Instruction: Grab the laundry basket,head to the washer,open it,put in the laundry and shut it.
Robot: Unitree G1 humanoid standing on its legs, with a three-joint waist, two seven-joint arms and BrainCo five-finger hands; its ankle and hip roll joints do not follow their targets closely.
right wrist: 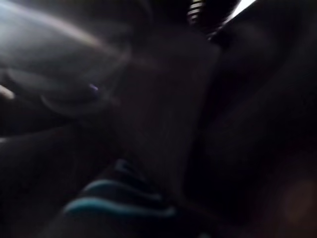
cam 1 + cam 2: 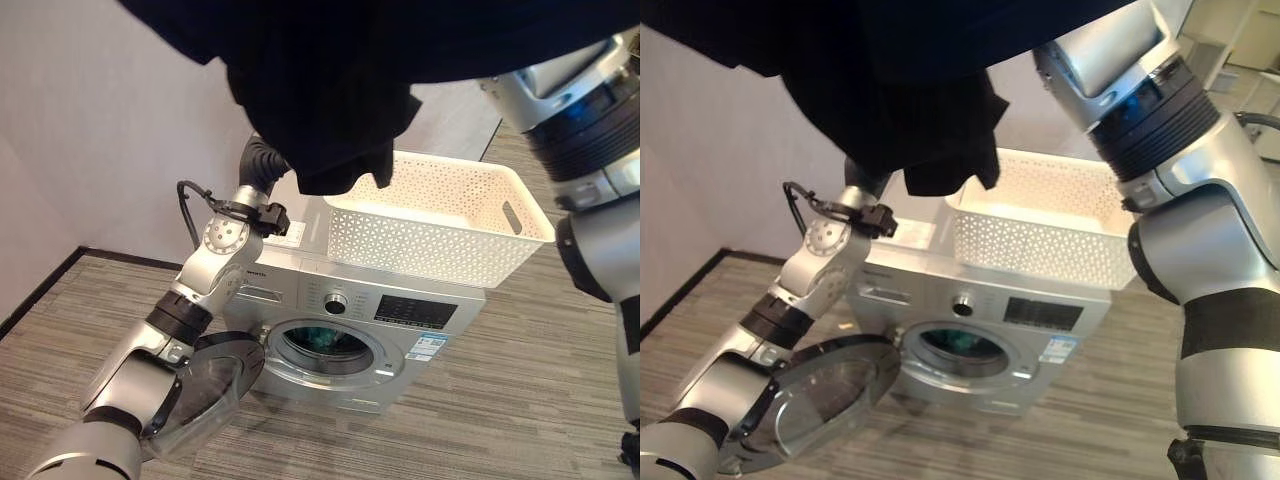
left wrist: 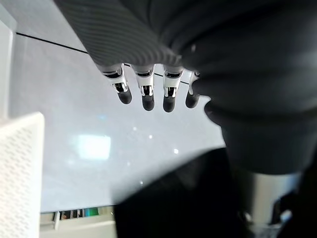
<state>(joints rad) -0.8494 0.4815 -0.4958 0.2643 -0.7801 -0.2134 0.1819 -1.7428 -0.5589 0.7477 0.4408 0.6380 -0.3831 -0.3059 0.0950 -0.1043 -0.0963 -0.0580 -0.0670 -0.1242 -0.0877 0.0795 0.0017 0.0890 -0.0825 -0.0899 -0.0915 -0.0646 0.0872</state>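
A black garment (image 2: 320, 100) hangs high in the air above the washer (image 2: 380, 310) and hides from view the far left corner of the white perforated basket (image 2: 440, 245), which sits on the washer's top. The round door (image 2: 205, 390) is swung open to the left, and something teal lies in the drum (image 2: 322, 345). My left hand (image 3: 143, 94) is raised beside the garment with its fingers straight and nothing in them; its dark cover (image 2: 258, 160) shows just under the cloth. My right arm (image 2: 1140, 110) reaches up into the garment. Dark cloth (image 1: 163, 124) hides that hand.
The open door juts out over the striped wood-look floor (image 2: 520, 400) at the washer's left front. A pale wall (image 2: 100, 130) stands close behind the washer. There is free floor to the right of the machine.
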